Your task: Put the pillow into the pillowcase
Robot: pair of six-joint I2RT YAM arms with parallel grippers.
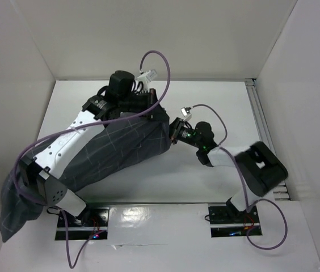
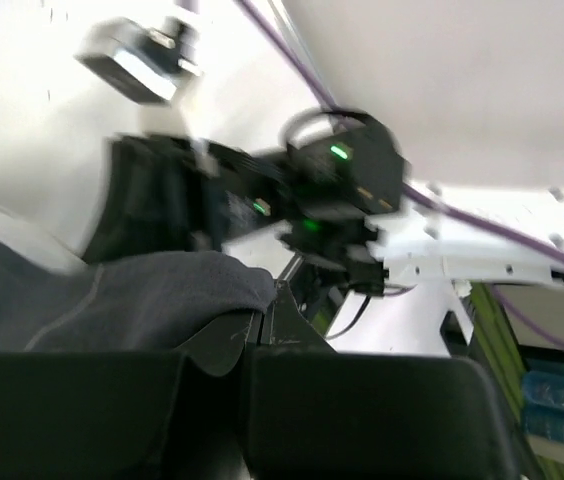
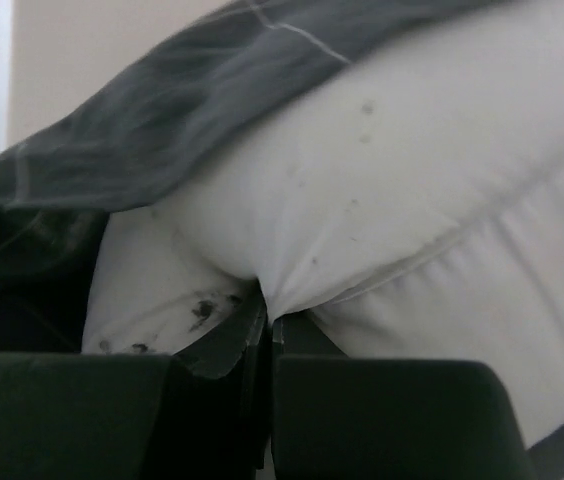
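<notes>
The pillowcase (image 1: 109,156) lies stuffed across the worktop (image 1: 217,107), running from 8 o'clock up to its mouth near centre. At the mouth's 12 o'clock side, the left gripper (image 2: 262,325) is clamped on a fold of case fabric. At its 3 o'clock side, the right gripper (image 3: 267,312) pinches a speckled corner of the pillow (image 3: 412,190), apparently the last uncovered part. Next, probably: draw the hem over and tuck the corner in. The left forearm and a purple cable (image 1: 163,62) crowd the mouth.

The charcoal, grid-lined pillowcase (image 1: 114,150) lies plump and diagonal across the counter (image 1: 205,175). The white, dark-specked pillow (image 3: 412,180) bulges from its open end.
</notes>
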